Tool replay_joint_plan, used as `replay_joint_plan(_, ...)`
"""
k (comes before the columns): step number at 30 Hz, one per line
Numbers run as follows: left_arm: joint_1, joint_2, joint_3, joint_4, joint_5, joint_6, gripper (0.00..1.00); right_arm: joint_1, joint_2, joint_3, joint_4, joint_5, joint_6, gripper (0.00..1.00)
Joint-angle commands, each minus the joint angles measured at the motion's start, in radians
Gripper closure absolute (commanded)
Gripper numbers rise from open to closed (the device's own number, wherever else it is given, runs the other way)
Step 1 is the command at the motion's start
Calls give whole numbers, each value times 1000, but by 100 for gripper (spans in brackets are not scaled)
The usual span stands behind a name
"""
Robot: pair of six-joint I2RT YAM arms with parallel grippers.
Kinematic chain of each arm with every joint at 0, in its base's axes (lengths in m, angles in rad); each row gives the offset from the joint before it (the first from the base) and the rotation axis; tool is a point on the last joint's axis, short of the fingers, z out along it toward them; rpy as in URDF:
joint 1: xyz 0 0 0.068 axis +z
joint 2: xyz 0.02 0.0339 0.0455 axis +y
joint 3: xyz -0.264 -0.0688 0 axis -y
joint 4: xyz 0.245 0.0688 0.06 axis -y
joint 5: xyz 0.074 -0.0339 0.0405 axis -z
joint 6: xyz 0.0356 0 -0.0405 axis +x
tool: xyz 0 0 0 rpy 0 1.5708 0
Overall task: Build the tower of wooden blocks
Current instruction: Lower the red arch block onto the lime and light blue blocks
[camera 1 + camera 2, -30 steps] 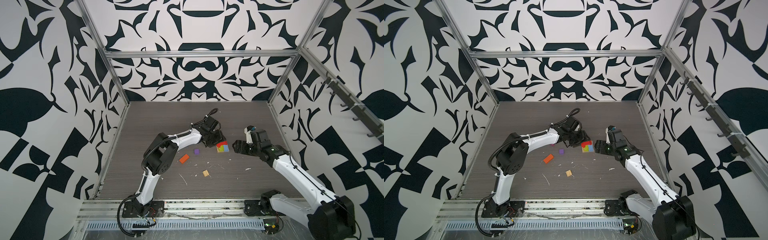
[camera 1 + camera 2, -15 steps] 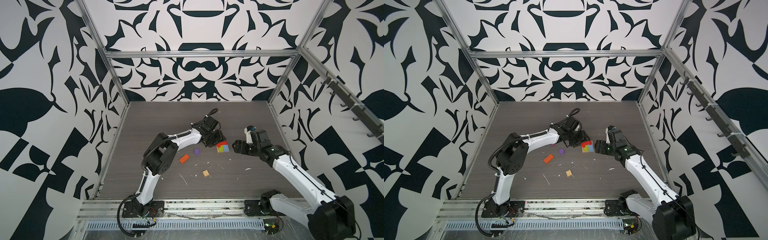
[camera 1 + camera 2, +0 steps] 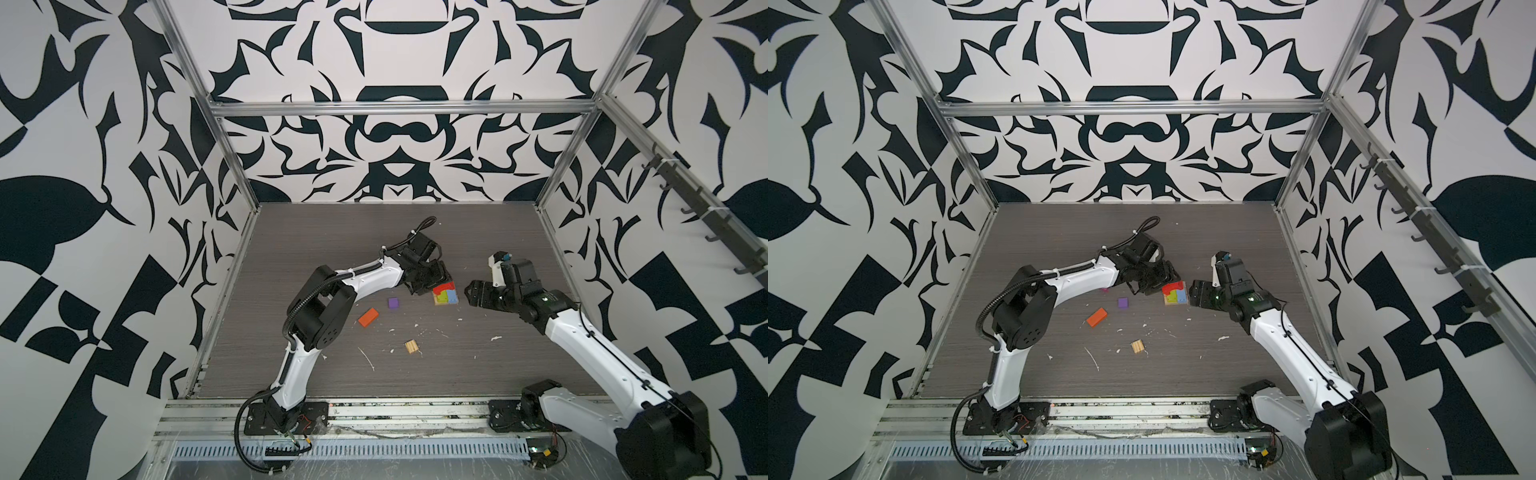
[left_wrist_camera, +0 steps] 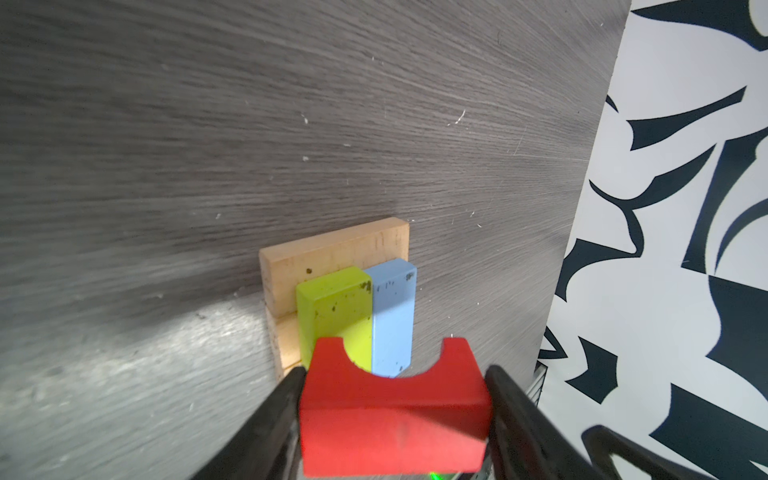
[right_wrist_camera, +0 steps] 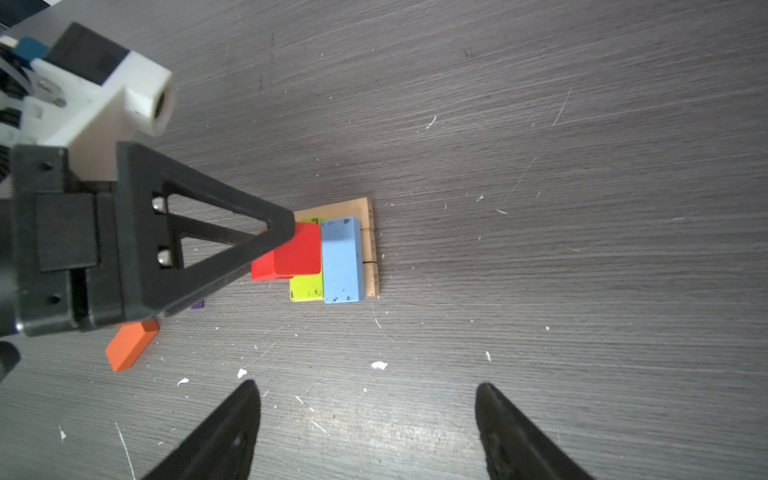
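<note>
**Red arch poised over the second layer, your free gripper waiting wide**

The dark grey wood-grain table [image 3: 332,232] carried everything, and the build sat toward its middle, where both of your arms could reach it. Your left arm [image 3: 365,278] stretched across to the wood block tower [image 3: 445,296]. Your right arm [image 3: 582,336] stood just beside the tower on the opposite side. The right gripper [image 5: 365,384] was spread wide and empty over bare table, near the stack but apart from it. I judged you had parked it there to steady the build if needed without crowding it.

The tower was low. A tan wood plank base [image 4: 332,249] lay flat on the table. On it the light blue rectangular block [image 4: 392,307] and the lime green rectangular block [image 4: 336,307] lay side by side with their long faces touching, making one level bed for the next layer. Your left gripper [image 4: 394,374] was clamped on the red wood block with an arch cut [image 4: 390,424], one finger against each end face. It held the block crosswise over one end of the green and blue pair, apparently to bridge both. Whether the block had touched down could not be told.

Apart from the tower, on the left arm's side, lay the loose wood blocks: an orange rectangular block [image 3: 368,317], a purple cube [image 3: 393,303] and a ridged tan square [image 3: 411,346]. Each had open table around it for a grasp.
</note>
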Motion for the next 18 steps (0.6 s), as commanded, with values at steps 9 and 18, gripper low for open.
replay_joint_plan(9, -7, 4, -3, -10, -13, -7, 28, -4, -4, 3, 26, -6, -9, 15)
replay_joint_plan(18, -7, 4, 1, -10, -12, -8, 27, -4, -4, 3, 26, -6, -9, 15)
